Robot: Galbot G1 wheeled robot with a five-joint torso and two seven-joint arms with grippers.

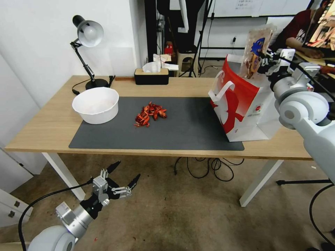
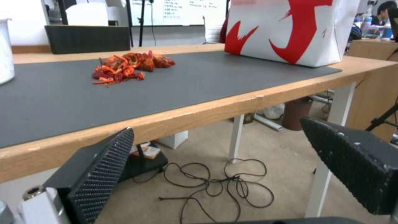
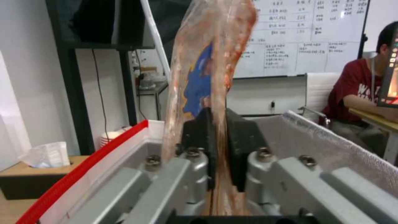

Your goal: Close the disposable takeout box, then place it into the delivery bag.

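Note:
The disposable takeout box hangs upright and edge-on over the open top of the delivery bag. Its clear halves are pressed together, with a blue and orange print showing through. My right gripper is shut on the box's side edge. In the right wrist view the black pads clamp the takeout box, with the bag's red rim and silvery lining just below. My left gripper hangs open and holds nothing, in front of the table. The left wrist view shows the left gripper and the delivery bag.
A dark mat covers the wooden table. On it stand a big white bowl and a pile of red crayfish. A lamp and a tissue box stand at the back. Cables lie on the floor.

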